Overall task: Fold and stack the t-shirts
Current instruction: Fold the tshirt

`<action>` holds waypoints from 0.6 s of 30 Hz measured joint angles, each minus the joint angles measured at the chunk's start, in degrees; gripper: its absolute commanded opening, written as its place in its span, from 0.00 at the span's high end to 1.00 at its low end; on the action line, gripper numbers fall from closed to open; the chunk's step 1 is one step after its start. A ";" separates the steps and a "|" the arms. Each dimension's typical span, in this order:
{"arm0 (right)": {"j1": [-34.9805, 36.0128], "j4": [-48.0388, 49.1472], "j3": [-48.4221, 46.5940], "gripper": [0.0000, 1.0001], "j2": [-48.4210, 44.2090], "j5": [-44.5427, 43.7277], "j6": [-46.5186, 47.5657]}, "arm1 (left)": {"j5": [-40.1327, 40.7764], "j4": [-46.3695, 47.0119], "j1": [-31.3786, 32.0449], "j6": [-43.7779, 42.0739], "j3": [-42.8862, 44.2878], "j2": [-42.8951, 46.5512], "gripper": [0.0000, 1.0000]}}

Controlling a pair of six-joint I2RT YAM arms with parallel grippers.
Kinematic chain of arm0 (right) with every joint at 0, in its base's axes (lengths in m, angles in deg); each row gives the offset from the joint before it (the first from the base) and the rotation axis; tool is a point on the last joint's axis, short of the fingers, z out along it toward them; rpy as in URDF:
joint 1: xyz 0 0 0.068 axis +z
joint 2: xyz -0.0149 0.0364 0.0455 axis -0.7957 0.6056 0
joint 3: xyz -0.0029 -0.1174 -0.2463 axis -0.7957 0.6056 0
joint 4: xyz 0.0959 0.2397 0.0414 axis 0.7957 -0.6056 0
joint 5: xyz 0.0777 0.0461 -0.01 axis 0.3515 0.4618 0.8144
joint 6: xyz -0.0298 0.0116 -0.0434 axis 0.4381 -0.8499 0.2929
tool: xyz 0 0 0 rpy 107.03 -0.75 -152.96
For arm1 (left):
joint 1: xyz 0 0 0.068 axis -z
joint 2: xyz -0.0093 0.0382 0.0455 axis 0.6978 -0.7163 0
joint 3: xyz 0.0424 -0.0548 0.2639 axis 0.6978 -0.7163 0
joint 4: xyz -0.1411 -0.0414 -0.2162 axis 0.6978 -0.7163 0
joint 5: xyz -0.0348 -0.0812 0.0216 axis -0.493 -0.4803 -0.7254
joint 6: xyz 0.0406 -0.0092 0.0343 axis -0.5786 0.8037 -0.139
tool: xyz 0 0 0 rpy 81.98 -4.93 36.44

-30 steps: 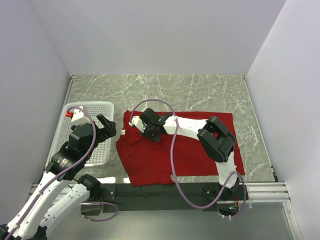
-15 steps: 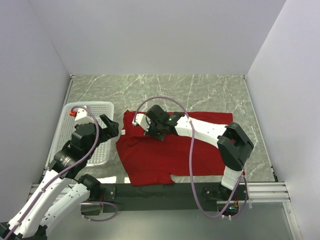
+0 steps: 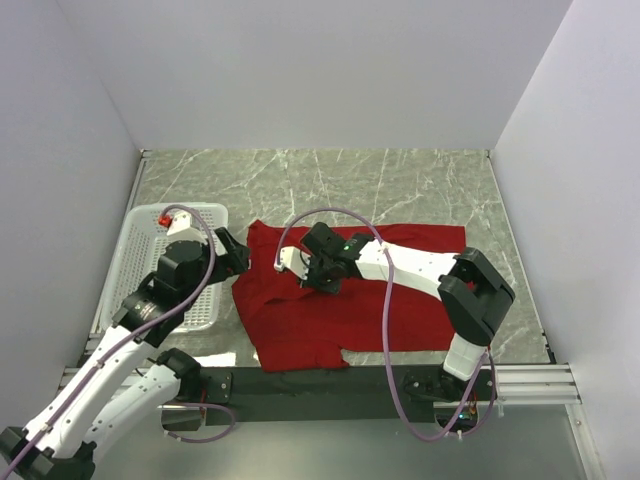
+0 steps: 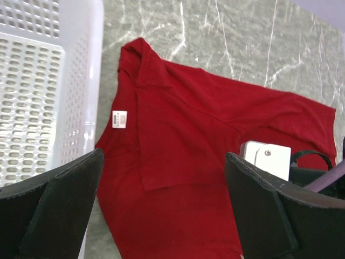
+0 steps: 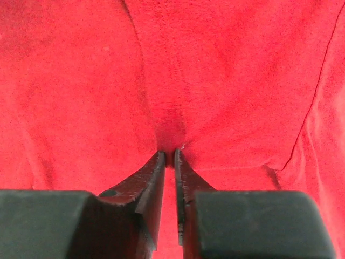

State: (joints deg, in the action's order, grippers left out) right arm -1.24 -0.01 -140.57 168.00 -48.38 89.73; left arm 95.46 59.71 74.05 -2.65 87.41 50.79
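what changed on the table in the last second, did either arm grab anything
The right gripper slid a little right and toward the near edge across the t-shirt, its elbow swinging out to the right. It now pinches a small ridge of the cloth. The left gripper crept toward the shirt's left edge, jaws wide open and empty throughout. The basket stayed where it was, and the shirt is still only partly folded.

The deep-red cloth t-shirt was a soft, matt knit, finely textured up close, and its small white neck tag looked flat and smooth. The white mesh basket was smooth plastic with a faint sheen. The grey-green marbled tabletop appeared smooth and dull-polished. The black fingers of the left gripper were matt plastic. The white arm shells were glossy.
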 measured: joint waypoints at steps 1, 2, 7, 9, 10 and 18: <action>0.00 -0.02 0.00 0.71 0.00 0.15 -0.02 | -0.44 0.44 0.00 -0.04 -0.15 -0.44 0.01; -0.02 -0.09 0.00 0.68 0.00 0.35 0.26 | -0.85 0.72 0.00 -0.13 -0.22 -1.07 0.01; -2.05 -1.31 -0.04 0.58 -0.76 3.50 -0.46 | -3.37 2.75 0.00 -0.74 -0.44 -5.68 0.01; -5.77 -2.89 -0.57 0.57 -2.19 7.06 -1.29 | -3.87 3.80 -0.02 -0.70 -0.44 -7.91 0.02; -8.76 -3.48 -1.11 0.58 -2.91 8.83 -1.79 | -4.22 4.66 -0.11 -0.68 -0.44 -9.53 0.03; -37.31 -1.46 -1.57 0.58 -9.33 15.98 -9.46 | -8.52 9.09 -6.54 2.25 9.20 -31.98 0.27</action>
State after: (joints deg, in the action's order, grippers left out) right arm -38.55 -1.47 -142.15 158.67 -32.41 80.26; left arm 86.93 68.80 67.52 -0.40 96.62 18.81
